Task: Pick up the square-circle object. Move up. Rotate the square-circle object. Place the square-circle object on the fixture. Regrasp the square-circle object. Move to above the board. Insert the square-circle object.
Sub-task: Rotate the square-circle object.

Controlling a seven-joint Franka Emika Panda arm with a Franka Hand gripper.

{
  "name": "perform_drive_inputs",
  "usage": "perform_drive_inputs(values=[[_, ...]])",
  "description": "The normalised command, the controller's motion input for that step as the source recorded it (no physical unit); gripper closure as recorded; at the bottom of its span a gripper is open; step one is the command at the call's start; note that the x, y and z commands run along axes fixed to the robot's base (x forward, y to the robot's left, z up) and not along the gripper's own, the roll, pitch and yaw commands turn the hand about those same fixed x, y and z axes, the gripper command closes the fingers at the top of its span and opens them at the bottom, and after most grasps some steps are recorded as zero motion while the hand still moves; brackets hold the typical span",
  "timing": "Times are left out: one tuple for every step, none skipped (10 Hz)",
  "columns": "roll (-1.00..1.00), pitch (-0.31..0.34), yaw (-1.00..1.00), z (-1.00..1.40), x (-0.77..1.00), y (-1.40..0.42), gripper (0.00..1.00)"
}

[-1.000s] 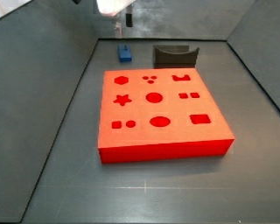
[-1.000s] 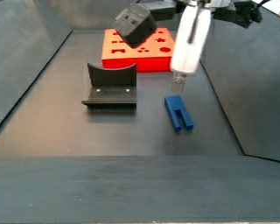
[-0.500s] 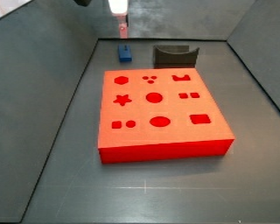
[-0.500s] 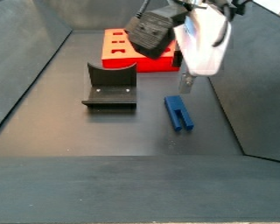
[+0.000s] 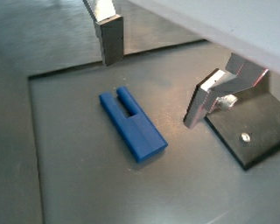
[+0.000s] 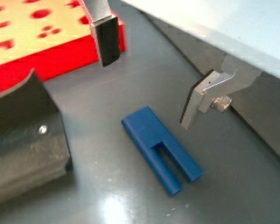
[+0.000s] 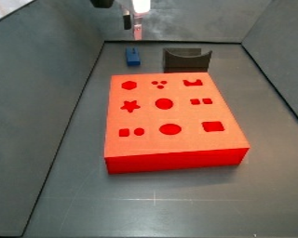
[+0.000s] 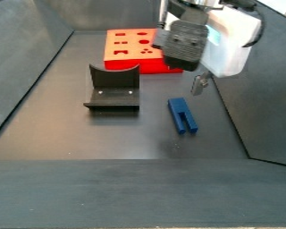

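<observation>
While the square-circle object lies flat on the dark floor beside the fixture, the gripper hangs just above it, jaws spread wide and holding nothing. The red board sits beyond the fixture

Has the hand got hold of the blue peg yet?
No: in a wrist view the peg lies flat on the floor, with the open hand above it.

side views facing opposite ways over the red board, wrist views close above the blue peg, all four sharing it, gripper overhead
</observation>
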Motion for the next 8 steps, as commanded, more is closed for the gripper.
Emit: perform_drive_inputs(values=[[0.0,0.008,1.0,-0.04,0.02,-0.01,0.0],[0.0,0.009,1.0,-0.04,0.02,-0.01,0.0],[0.0,0.01,1.0,-0.04,0.02,-0.01,0.0],[0.0,0.01,1.0,-0.04,0.02,-0.01,0.0],[0.0,0.011,1.0,-0.04,0.02,-0.01,0.0],[0.0,0.012,1.0,-0.04,0.02,-0.01,0.0],[0.0,0.013,1.0,-0.04,0.02,-0.01,0.0],[0.0,0.014,1.0,-0.04,0.02,-0.01,0.0]])
